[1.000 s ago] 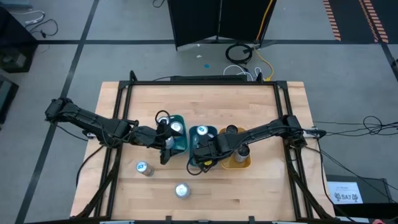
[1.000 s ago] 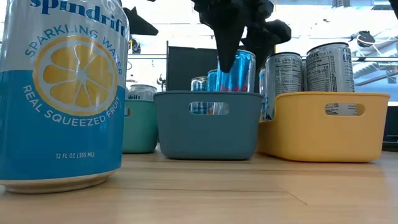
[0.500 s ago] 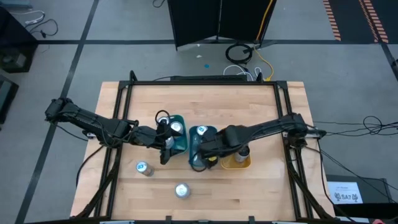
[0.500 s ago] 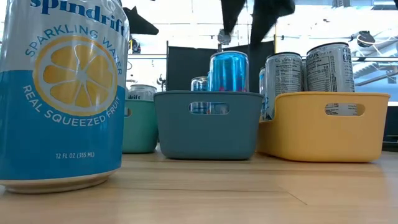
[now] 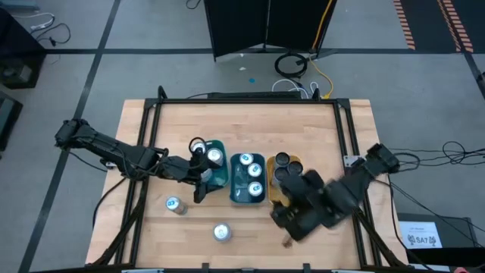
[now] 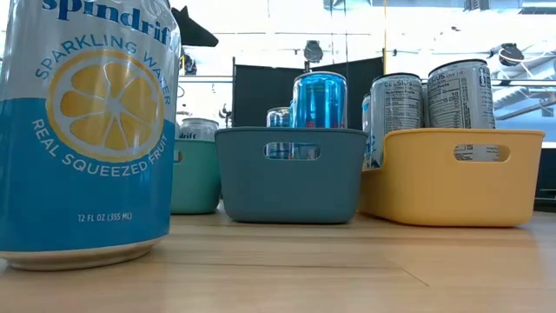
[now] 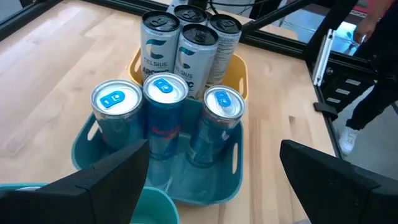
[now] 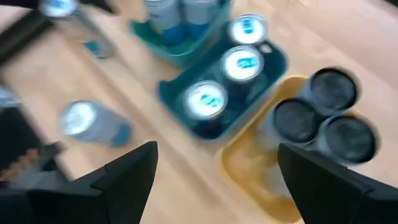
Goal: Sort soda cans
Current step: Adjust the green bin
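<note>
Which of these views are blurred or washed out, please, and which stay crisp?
Right wrist view: motion-smeared, the three blue-topped silver cans in the dark teal plastic bin are soft. Left wrist view: crisp, labels legible. Low view: bright backlight bleaches the room behind; the big blue lemon-printed can looms near the lens.

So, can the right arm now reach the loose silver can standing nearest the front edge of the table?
Probably yes. The right pincer is open and hangs high up, well to the right of the silver can, with only bare wooden table between them; the yellow plastic bin lies further back.

Two dark, slender jointed arms, each end effector [image 7: 217, 180] with broad black fingers [image 7: 106, 180].
</note>
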Controlling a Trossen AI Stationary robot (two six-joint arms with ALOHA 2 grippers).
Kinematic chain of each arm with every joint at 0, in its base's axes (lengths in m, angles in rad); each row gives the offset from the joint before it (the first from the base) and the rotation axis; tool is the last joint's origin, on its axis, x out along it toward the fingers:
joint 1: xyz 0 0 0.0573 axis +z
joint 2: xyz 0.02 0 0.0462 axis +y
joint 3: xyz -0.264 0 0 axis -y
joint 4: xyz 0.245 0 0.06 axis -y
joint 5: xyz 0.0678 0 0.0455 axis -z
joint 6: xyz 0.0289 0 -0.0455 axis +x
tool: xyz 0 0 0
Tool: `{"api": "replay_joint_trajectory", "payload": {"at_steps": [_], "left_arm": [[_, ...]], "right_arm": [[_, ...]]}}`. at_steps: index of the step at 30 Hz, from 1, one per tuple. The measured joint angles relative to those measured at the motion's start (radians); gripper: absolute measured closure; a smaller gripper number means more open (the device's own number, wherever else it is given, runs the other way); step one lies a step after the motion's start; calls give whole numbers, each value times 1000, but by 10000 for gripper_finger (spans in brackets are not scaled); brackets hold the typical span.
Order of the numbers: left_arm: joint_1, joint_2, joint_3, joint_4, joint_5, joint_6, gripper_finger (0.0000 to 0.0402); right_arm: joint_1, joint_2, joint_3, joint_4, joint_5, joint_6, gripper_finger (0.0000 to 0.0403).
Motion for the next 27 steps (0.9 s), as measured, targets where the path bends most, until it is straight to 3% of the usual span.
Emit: {"api": "replay_joint_trajectory", "payload": {"at_steps": [5, 10, 13, 18, 27], "left_arm": [[-8, 0, 0, 4, 0, -66, 33], [-8, 0, 0, -8, 0, -132, 33], [-7, 0, 0, -8, -1, -147, 33], [-7, 0, 0, -17, -5, -193, 50], [-7, 5, 26, -64, -8, -236, 86]], "right_arm": [[157, 4, -7, 2, 123, 168, 80], [288, 5, -101, 0, 218, 395, 80], [349, 6, -203, 0, 194, 545, 80], [420, 8, -401, 71, 47, 807, 80], [456, 8, -586, 404, 8, 840, 80]]}}
